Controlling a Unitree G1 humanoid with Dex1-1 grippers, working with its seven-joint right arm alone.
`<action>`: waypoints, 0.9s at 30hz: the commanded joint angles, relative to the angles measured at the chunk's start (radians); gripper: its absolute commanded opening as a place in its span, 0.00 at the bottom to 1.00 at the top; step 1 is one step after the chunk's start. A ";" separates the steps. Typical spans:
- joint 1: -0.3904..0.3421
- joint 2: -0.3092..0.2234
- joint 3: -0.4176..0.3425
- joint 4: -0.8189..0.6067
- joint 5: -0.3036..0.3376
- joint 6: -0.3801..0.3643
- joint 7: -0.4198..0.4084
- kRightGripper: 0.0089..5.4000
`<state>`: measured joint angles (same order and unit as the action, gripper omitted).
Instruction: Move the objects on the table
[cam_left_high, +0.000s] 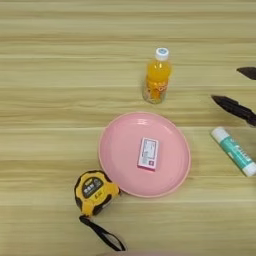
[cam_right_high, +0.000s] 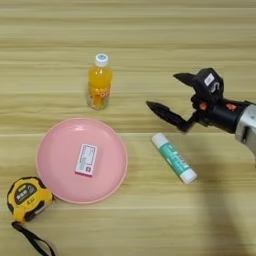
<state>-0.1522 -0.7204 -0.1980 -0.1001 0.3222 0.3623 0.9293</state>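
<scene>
Right end effector (cam_right_high: 169, 95), in the right eye view, hangs with fingers spread and empty high up beyond the glue stick (cam_right_high: 174, 157), seemingly about to descend and grip it. Left eye view: bottle (cam_left_high: 157, 76) upright behind the pink plate (cam_left_high: 115, 152), tape measure (cam_left_high: 94, 191) at its near-left on the tabletop (cam_left_high: 50, 75).

A: What stands upright on the broad light wooden table (cam_left_high: 50, 75)?
B: A small orange-juice bottle with a white cap (cam_right_high: 99, 82), toward the far side.
A: And lying down?
B: A white-and-green glue-stick tube (cam_right_high: 174, 157), slanted, at right. The yellow-and-black tape measure (cam_left_high: 93, 191) lies near left, black strap trailing toward the near edge.
</scene>
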 joint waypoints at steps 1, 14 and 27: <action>0.010 -0.086 0.002 -0.001 -0.028 -0.001 0.030 1.00; 0.096 -0.121 0.081 0.039 -0.115 0.022 0.095 1.00; 0.086 -0.090 0.121 0.115 -0.178 0.001 0.083 1.00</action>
<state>-0.0194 -0.7803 -0.0587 0.0243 0.1576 0.3998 1.0495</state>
